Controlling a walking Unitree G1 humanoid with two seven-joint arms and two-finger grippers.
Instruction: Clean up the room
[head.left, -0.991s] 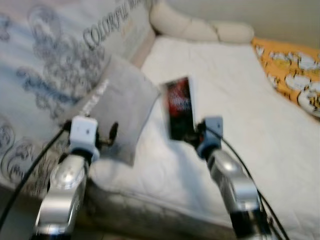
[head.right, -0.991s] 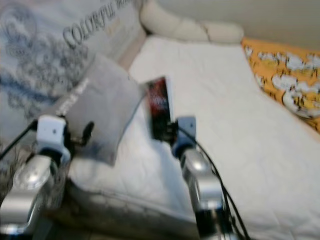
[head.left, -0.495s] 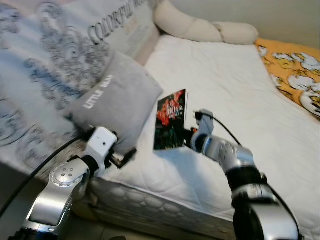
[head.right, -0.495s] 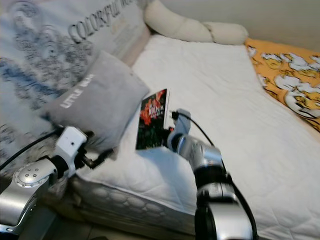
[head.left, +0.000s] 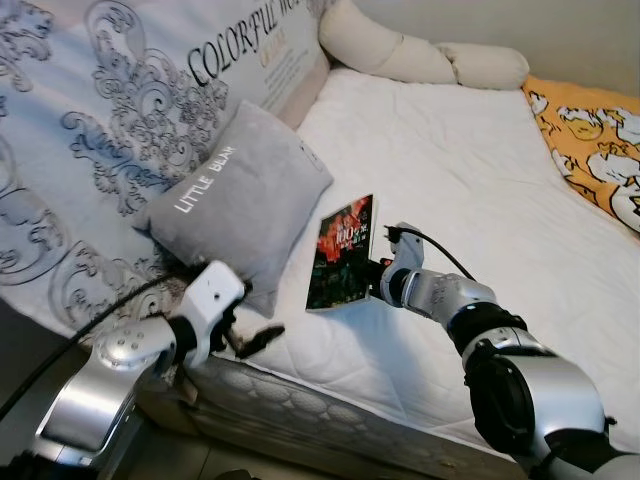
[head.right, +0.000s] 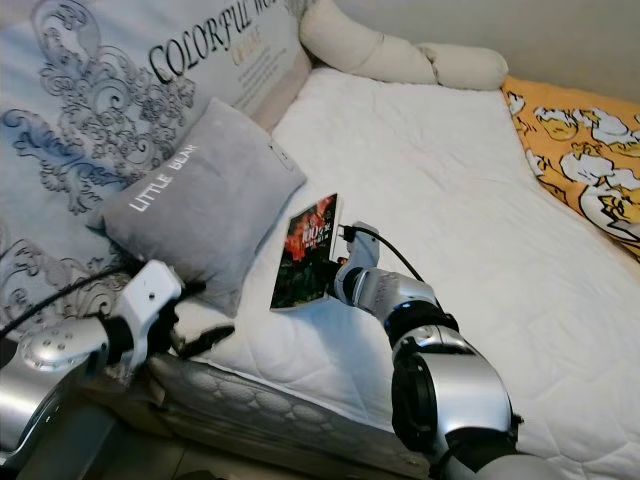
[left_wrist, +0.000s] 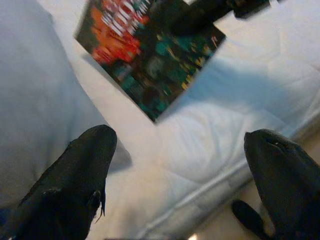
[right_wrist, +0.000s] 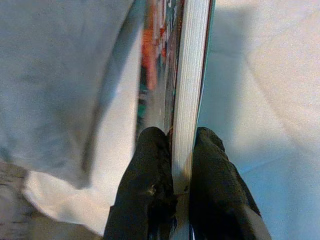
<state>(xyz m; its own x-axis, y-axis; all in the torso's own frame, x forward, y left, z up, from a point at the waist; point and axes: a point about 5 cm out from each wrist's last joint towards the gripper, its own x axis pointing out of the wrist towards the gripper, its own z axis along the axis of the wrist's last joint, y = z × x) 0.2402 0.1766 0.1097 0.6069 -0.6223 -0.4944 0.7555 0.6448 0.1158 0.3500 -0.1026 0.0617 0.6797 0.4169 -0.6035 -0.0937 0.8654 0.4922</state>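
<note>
White mattress (head.left: 470, 190), near its left edge: right pincer (right_wrist: 181, 165) clamps book (head.left: 342, 251) upright; left pincer (left_wrist: 180, 170) gapes empty, just beside

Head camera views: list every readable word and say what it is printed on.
"LITTLE BEAR": on the grey pillow.
"COLORFUL": on the patterned bedspread; the rest of that line and the smaller line under it are too blurred to read.
Book cover, held in the right gripper: "100" in the title; the rest too blurred to read.

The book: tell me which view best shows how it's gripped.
Right wrist view: the right gripper has both fingers pinching the book edge-on. Both eye views show its cover, standing on the bed; the left wrist view shows it blurred.
</note>
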